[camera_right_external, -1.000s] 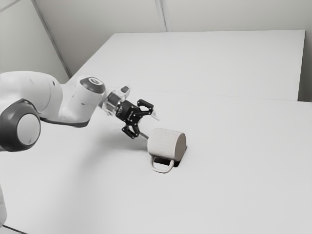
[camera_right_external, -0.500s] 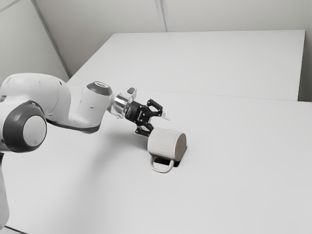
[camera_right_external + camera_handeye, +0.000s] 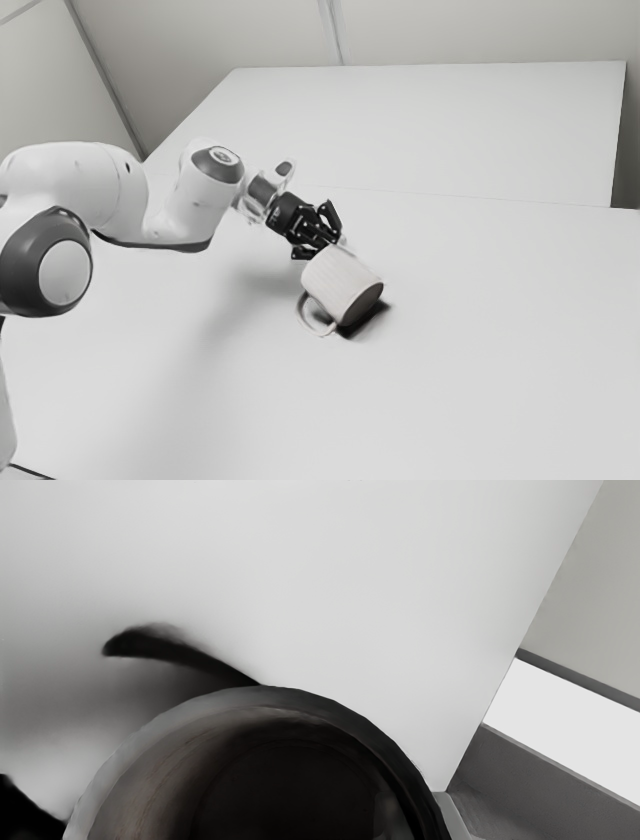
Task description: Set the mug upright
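Mug (image 3: 340,284), a pale, loop-handled cylinder, tilts, rim pinched by the claw (image 3: 332,245).

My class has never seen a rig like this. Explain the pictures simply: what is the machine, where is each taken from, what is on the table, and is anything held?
The machine is a simulated robot arm with a black hand at its end. The exterior view comes from a camera at the arm's side; the wrist view comes from one on the hand, looking into a mug's open end.

That pale mug is at the table, tilted rather than upright, with its handle toward the exterior view's left. The hand is at its open end, but I cannot tell whether it grips the mug.
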